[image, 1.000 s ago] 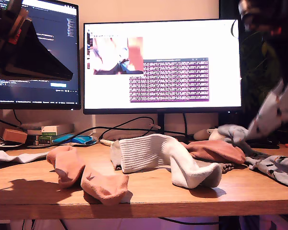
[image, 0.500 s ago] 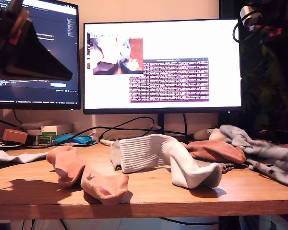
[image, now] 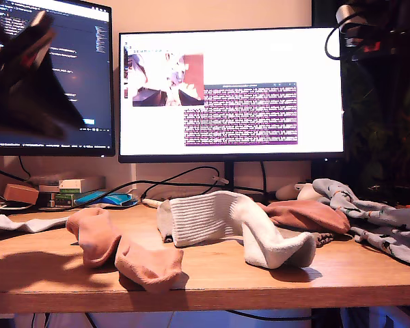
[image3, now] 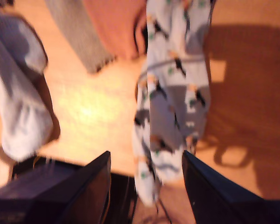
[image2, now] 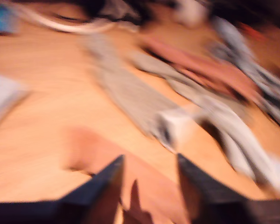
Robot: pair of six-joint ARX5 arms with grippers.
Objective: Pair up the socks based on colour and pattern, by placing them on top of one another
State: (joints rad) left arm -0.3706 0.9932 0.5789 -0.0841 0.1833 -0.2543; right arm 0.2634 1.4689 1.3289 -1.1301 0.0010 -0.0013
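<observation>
Our desk (image: pixel 212 277) carries a scatter of socks from one end to the other. Toward the exterior view's left, a salmon-pink sock (image: pixel 119 246) lies crumpled near the front edge, its toe almost at the lip of the wood. In the middle, a white ribbed sock (image: pixel 222 222) arches over to a rounded toe, also near the front edge. Behind it a second salmon-pink sock (image: pixel 307 215) lies folded, a grey-brown sock between it and the white one. At the exterior view's right, the pale grey-blue printed socks (image: pixel 386 229) lie in a heap that runs to that end of the desk; we cannot tell whether they hang over it.

My first gripper (image2: pixel 149 175) hovers above the near pink sock with its jaws apart and nothing between them (its view is badly smeared). In the exterior view its arm is a dark blur high at the left, well above the desk.

My second gripper (image3: pixel 147 168) also stands parted and empty, looking straight down on a printed sock (image3: pixel 170 102) lying flat on the wood, with pink fabric (image3: pixel 114 25) just beyond it.

Bare wood shows between the near pink sock and the white one, and along the front edge below the white toe. Two monitors (image: pixel 232 92) and cables close off the back.
</observation>
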